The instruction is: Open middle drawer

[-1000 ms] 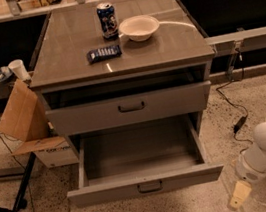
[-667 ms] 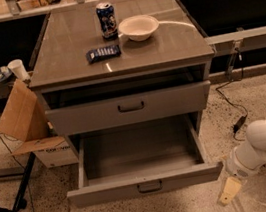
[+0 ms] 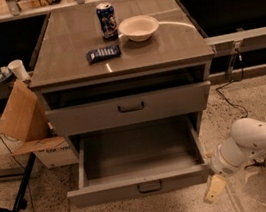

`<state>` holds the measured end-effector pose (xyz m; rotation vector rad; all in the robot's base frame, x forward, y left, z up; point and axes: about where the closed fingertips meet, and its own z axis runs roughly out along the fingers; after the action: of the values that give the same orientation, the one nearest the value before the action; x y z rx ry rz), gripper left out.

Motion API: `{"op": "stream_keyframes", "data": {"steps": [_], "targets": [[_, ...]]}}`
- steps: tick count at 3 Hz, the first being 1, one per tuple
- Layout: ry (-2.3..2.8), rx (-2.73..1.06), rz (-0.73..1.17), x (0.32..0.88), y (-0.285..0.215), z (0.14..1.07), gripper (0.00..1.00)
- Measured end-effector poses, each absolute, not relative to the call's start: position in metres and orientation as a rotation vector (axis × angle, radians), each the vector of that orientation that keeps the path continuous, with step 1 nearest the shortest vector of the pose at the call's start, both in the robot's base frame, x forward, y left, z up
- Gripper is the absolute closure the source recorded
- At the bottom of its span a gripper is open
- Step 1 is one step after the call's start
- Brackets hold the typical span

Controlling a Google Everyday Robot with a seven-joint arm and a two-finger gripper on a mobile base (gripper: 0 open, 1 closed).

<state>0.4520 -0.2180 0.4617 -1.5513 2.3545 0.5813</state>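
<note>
Speckled floor [image 3: 265, 106] surrounds the cabinet [image 3: 163, 47]. The middle drawer [image 3: 141, 185] stands pulled far out, its front corner just left of the end effector [image 3: 214, 189] (wide or narrow cannot be told). Opening looks done, yet the end effector is closing in on the drawer.
</note>
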Motion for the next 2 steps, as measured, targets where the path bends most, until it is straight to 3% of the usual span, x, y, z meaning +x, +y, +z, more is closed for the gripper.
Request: {"op": "stream_keyframes", "data": {"steps": [2], "targets": [[2.440,-1.692,0.686,0.442,-0.222,0.437,0.00]]}}
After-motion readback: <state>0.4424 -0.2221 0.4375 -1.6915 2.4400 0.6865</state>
